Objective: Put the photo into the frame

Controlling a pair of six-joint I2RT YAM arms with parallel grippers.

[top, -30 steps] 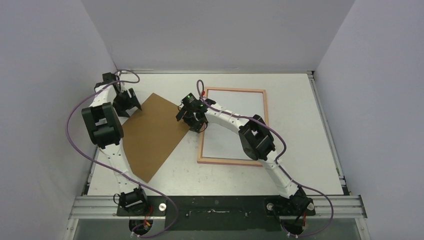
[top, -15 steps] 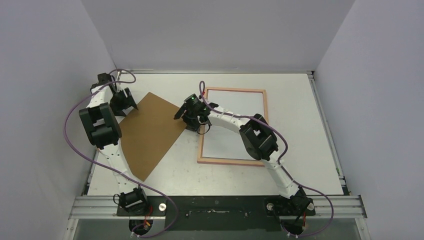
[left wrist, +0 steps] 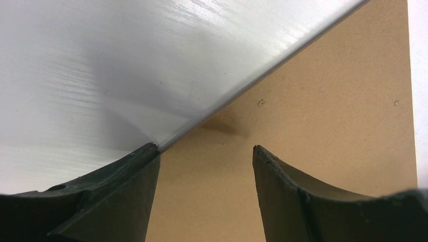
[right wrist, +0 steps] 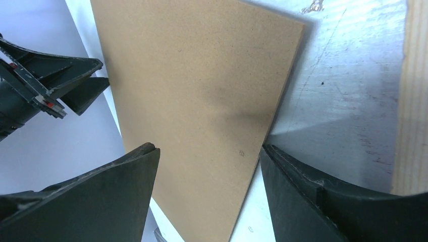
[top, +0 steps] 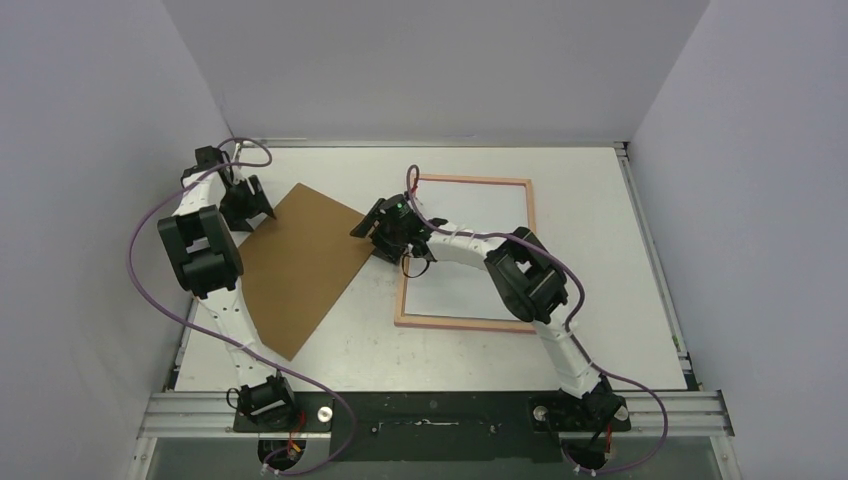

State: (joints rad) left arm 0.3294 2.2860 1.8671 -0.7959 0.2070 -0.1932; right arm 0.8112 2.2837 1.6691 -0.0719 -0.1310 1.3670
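Observation:
The frame (top: 470,180) lies flat at the centre right of the table, its rim pale peach-pink and its inside white; its wooden rim also shows in the right wrist view (right wrist: 413,101). The photo's printed face shows in no view. A plain brown backing board (top: 300,270) lies left of the frame. My right gripper (top: 368,220) is open, its jaws either side of the board's right edge (right wrist: 192,85). My left gripper (top: 258,208) is open at the board's upper-left edge (left wrist: 328,126), with one fingertip (left wrist: 149,151) on that edge.
White table (top: 600,330) enclosed by grey walls on the left, back and right. The left arm runs along the left wall. The right arm reaches across the frame. A metal rail (top: 440,410) borders the near edge.
My right gripper has turned and settled at the board's right corner. My left gripper drew slightly left, and the board has shifted a little left.

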